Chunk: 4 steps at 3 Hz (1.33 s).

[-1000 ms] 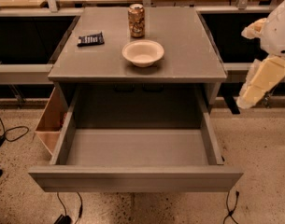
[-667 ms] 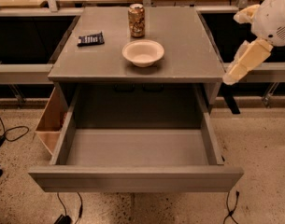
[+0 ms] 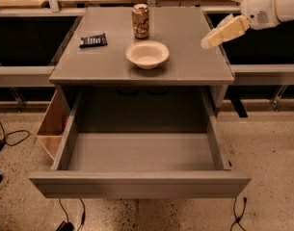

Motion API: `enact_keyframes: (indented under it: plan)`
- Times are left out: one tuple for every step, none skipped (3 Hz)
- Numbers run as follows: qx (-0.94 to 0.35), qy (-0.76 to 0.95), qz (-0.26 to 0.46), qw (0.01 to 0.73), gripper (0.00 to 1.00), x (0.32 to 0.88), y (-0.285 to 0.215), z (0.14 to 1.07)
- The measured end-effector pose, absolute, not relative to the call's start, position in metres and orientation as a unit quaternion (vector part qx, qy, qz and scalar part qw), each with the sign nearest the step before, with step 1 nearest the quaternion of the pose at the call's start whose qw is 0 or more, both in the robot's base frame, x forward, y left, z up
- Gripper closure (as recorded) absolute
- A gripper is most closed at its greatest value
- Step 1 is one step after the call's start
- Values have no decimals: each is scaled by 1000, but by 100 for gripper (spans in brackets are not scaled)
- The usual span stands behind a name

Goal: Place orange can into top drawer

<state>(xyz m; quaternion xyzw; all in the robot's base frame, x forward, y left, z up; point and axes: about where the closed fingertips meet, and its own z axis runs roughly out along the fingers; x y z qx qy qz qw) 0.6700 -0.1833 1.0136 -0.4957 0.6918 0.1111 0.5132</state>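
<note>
Gripper (image 3: 207, 42) at cabinet (image 3: 194, 64) right edge; cylindrical orange can (image 3: 140, 21) upright.

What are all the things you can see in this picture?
orange can: one, orange-brown, upright at the back of the cabinet top
bowl: one, white, in front of the can
flat packet: one, black, cabinet top, left
cabinet: one, grey, centre
top drawer: one, grey, pulled open
wooden box: one, tan, left of the drawer
cables: several, black, floor
robot arm: one, white, upper right
end effector: one, tan, over the cabinet's right edge
</note>
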Motion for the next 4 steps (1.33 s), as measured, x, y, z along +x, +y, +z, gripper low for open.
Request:
enact_keyframes:
  plan:
    - [-442,659,151,589,0,694,-174,1014]
    - [-422,646,154,617,0,704,-165,1028]
    - [-422,646,153,617,0,704,-165,1028]
    - [-412,647,170,618,0,736,-150,1023]
